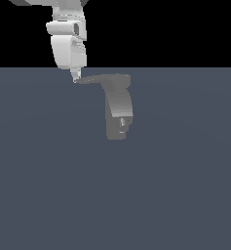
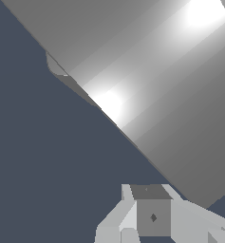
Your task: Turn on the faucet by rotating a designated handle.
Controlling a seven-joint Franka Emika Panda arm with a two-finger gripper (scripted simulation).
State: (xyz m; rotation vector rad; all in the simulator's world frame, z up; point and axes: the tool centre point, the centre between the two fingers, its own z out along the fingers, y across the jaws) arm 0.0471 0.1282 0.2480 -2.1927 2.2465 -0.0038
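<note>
While the white arm is hanging down from above in the exterior view, its jaws (image 1: 75, 77) are sitting at the tip of the handle (image 1: 91, 79), on the exterior view's left of the faucet (image 1: 119, 108). Jaws look narrow, pinched to a point, but whether they are gripping the handle or just touching it I cannot tell. Faucet is standing near the middle of the flat blue-grey floor (image 1: 175, 185), grey body arching downward, handle sticking out sideways from the top cap. Wrist view is showing a broad grey surface (image 2: 161, 90) filling most of the picture, plus pale jaw parts (image 2: 147, 216) up close.
</note>
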